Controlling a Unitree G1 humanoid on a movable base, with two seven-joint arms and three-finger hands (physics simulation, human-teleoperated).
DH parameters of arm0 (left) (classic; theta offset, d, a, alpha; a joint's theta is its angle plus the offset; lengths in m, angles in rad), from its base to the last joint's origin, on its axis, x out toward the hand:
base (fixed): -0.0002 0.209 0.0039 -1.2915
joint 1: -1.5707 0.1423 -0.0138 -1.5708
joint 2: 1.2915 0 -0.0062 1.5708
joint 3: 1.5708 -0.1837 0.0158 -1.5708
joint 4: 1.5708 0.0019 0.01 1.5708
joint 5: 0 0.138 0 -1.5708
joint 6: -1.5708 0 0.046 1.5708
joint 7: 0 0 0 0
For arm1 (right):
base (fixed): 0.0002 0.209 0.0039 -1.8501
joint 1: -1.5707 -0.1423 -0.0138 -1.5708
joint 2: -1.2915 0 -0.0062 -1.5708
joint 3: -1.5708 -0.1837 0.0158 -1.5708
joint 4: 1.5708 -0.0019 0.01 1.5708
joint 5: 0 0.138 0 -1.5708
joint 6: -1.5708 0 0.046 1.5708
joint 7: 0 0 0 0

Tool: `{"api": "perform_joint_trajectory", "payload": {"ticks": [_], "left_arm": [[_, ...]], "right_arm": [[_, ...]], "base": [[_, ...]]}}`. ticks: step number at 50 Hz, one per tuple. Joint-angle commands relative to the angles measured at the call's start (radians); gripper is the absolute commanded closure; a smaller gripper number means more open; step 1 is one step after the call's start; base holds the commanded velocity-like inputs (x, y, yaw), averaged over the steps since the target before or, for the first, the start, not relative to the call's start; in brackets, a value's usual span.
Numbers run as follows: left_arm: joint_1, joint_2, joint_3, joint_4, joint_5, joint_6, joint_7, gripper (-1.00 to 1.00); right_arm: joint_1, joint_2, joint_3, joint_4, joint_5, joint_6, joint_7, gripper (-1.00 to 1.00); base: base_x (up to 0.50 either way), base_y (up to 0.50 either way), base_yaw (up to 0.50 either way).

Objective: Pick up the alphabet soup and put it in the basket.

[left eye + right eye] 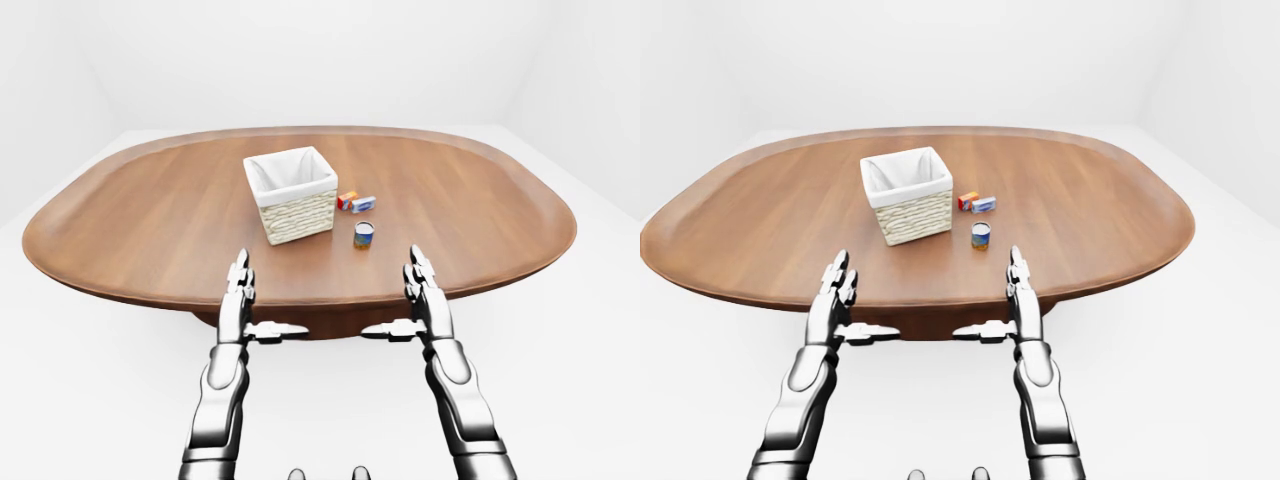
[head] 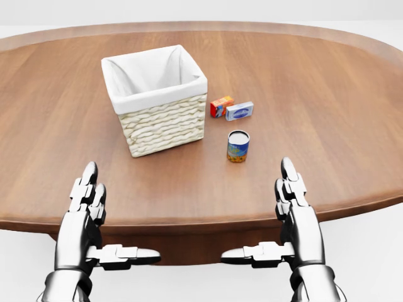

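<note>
Two metal hands are hanging at the near edge of the wooden surface [image 2: 327, 113], both released, fingers straight and thumbs pointing inward toward each other, grasping nothing. The left hand [image 2: 88, 207] is sitting at the lower left of the head view and the right hand [image 2: 296, 211] at the lower right.

The soup can [image 2: 238, 146] is standing upright on the surface, just up and to the left of the right hand's fingertips [image 2: 288, 168], with bare wood showing between them; it is apart from the hand, not touching. The left hand is lying well away from it, across the view. The basket [image 2: 165, 123], woven with a white cloth lining, is standing to the upper left of the can, near it but not touching. Two small boxes, one orange [image 2: 221, 106] and one blue and white [image 2: 240, 111], are lying just above the can in the view, beside the basket's right wall.

Judging by its look, the can is going to handle as a stiff, fairly dense thing with a smooth, slick wall, unlikely to be damaged by a firm squeeze but likely to slip or tip if pinched near the top. Taking hold around the middle of its side, fingers on one flank and thumb opposite, seems best. The right hand is looking like the natural one for the reach.
</note>
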Motion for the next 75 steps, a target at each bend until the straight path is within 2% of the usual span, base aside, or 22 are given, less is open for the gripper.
{"api": "perform_joint_trajectory", "payload": {"ticks": [1,8,10,16,22,25,28,35,41,52,67,75], "left_arm": [[-0.033,0.022,0.043,0.034,-0.036,0.036,-0.020,-1.00],[0.032,0.014,0.052,-0.101,-0.048,0.022,0.000,-1.00],[0.057,0.014,0.059,-0.162,-0.057,0.039,-0.002,-1.00],[0.116,0.008,0.091,-0.300,-0.076,0.039,0.012,-1.00],[0.170,-0.003,0.119,-0.421,-0.108,0.062,-0.003,-1.00],[0.205,-0.014,0.137,-0.490,-0.121,0.053,-0.010,-1.00],[0.220,-0.020,0.148,-0.521,-0.136,0.061,-0.021,-1.00],[0.325,-0.056,0.175,-0.689,-0.180,0.072,-0.081,-1.00],[0.410,-0.099,0.177,-0.782,-0.188,0.045,-0.136,-1.00],[0.405,-0.108,0.185,-0.782,-0.189,0.046,-0.152,-1.00],[0.441,-0.113,0.158,-0.791,-0.177,0.020,-0.164,-1.00],[0.455,-0.113,0.153,-0.802,-0.180,0.020,-0.169,-1.00]], "right_arm": [[-0.008,-0.011,-0.019,0.010,0.016,0.017,0.033,-1.00],[-0.011,-0.011,-0.019,0.018,0.025,0.017,0.051,-1.00],[-0.011,-0.012,-0.021,0.013,0.027,0.024,0.051,-1.00],[-0.009,-0.015,-0.025,0.003,0.039,0.029,0.063,-1.00],[-0.016,-0.016,-0.026,0.018,0.041,0.022,0.068,-1.00],[-0.011,-0.016,-0.026,0.007,0.041,0.021,0.071,-1.00],[-0.007,-0.016,-0.027,-0.002,0.042,0.026,0.070,-1.00],[0.005,-0.014,-0.022,-0.022,0.042,0.027,0.076,-1.00],[0.003,-0.012,-0.020,-0.018,0.040,0.023,0.078,-1.00],[0.011,-0.012,-0.019,-0.037,0.046,0.026,0.087,-1.00],[0.020,-0.011,-0.015,-0.041,0.043,0.017,0.090,-1.00],[0.022,-0.010,-0.014,-0.049,0.042,0.019,0.090,-1.00]], "base": [[0.00,0.00,0.00],[0.00,0.00,0.00],[0.00,0.00,0.00],[0.00,0.00,0.00],[0.00,0.00,0.00],[0.05,0.00,0.00],[0.19,0.00,0.00],[0.21,0.00,0.00],[0.22,0.00,0.00],[0.31,0.00,0.00],[0.34,0.00,0.00],[0.34,0.00,0.00]]}}
